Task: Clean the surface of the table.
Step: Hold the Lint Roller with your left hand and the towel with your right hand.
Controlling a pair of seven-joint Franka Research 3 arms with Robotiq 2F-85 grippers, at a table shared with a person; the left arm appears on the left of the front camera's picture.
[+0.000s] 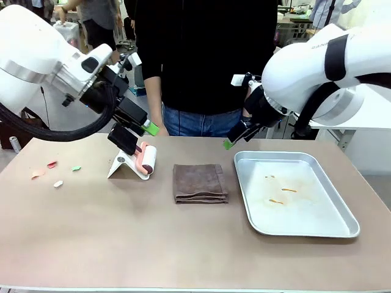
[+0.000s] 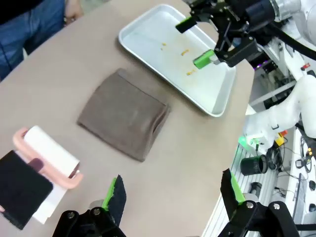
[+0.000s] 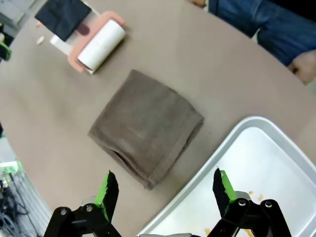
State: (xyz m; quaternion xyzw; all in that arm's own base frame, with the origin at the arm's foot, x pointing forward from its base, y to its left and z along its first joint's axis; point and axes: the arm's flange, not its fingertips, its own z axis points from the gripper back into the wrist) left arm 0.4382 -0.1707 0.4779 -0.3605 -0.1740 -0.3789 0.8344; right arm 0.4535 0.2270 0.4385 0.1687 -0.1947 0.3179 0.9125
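Left end effector (image 2: 173,190) and right end effector (image 3: 164,185) gape; one cloth (image 1: 200,182), one tray (image 1: 311,207), four scraps (image 1: 52,164)

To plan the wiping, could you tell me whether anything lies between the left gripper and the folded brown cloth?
Nothing visible does. The open left gripper hangs high above the table, left of the cloth. The lint roller lies off to one side of that path, and the tray is beyond the cloth.

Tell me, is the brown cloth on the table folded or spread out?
Folded. The brown cloth lies as a compact square on the table, with stacked layers showing along its near edge.
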